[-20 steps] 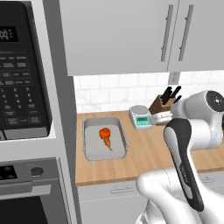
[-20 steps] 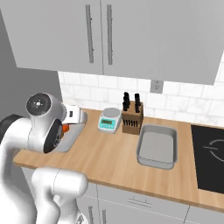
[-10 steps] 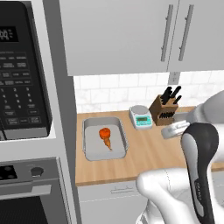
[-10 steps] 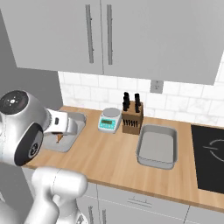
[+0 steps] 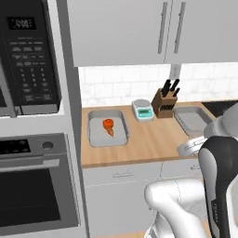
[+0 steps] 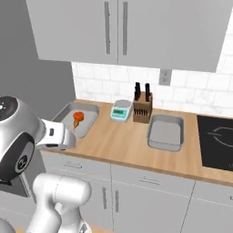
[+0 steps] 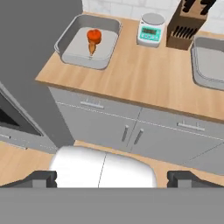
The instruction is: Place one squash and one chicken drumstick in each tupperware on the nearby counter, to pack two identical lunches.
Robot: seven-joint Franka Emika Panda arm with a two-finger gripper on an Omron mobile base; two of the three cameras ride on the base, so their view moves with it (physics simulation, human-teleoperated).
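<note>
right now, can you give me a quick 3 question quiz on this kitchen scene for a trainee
1. True or false: both tupperware trays hold food.
2. What stands between the kitchen scale and the right tupperware?
3. Are the gripper jaws open or shut?

Key:
1. False. The left tupperware holds a squash and a chicken drumstick; the right one is empty.
2. The knife block.
3. Open, with nothing between them.

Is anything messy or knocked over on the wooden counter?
Nothing stands out. The round orange-red squash and the brown chicken drumstick lie inside the left grey rectangular tupperware. The right grey tupperware, small grey scale and wooden knife block stand upright and tidy.
</note>
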